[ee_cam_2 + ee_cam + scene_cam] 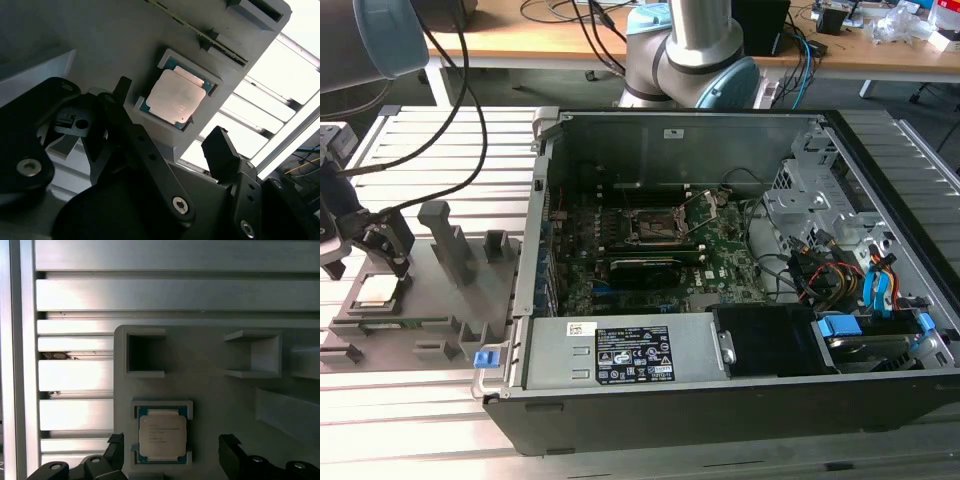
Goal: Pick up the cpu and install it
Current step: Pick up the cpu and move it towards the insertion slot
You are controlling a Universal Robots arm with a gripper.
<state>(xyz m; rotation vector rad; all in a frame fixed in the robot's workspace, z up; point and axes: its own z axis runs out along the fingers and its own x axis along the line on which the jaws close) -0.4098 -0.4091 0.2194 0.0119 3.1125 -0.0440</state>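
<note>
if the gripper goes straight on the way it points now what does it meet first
Probably the cpu, in its pocket in the grey fixture, between the open fingers of the gripper; fingertips may touch the fixture first, depth unclear.

The exterior view looks down at a slant, from some way off, on the open computer case (720, 400) and the grey fixture (440, 305) at the exterior view's left. Both wrist views look from close above on this fixture, and share the cpu (162, 436) (176, 96) in its pocket and the gripper (172, 455).

the jaws run off the edge in both wrist views
</note>
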